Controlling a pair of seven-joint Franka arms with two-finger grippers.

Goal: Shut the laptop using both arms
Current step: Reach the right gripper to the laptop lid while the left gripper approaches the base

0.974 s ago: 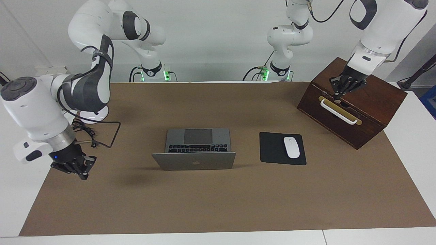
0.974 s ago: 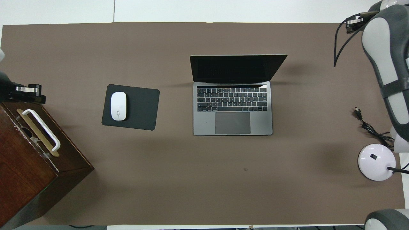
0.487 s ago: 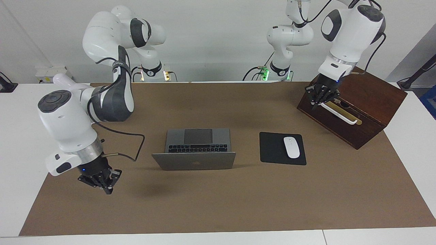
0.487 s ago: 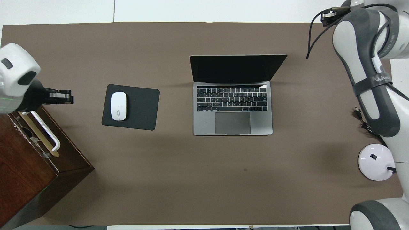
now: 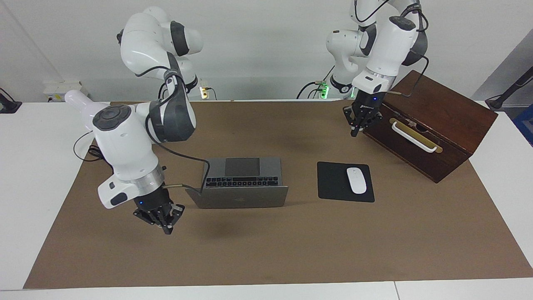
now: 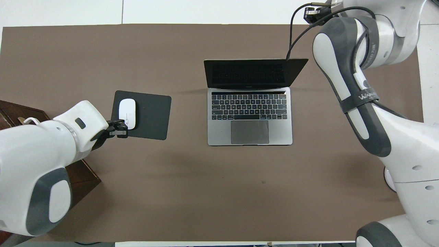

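Note:
The laptop (image 5: 242, 177) stands open in the middle of the brown mat, with its silver-grey lid's back toward the facing camera. In the overhead view the laptop (image 6: 249, 113) shows a dark screen, black keys and a grey trackpad. My right gripper (image 5: 163, 224) hangs well above the mat beside the lid's corner toward the right arm's end, not touching it; it also shows in the overhead view (image 6: 313, 10). My left gripper (image 5: 359, 125) points down over the mat between the wooden box and the mouse pad; the overhead view (image 6: 118, 128) shows it over the pad's edge.
A black mouse pad (image 5: 335, 183) with a white mouse (image 5: 356, 180) lies beside the laptop toward the left arm's end. A dark wooden box (image 5: 449, 112) with a white handle (image 5: 414, 135) stands at that end. The right arm's black cable crosses the laptop's corner.
Both arms have swung in toward the laptop. The right gripper came from the table's end to beside the lid. The left gripper left the box handle and moved toward the mouse pad.

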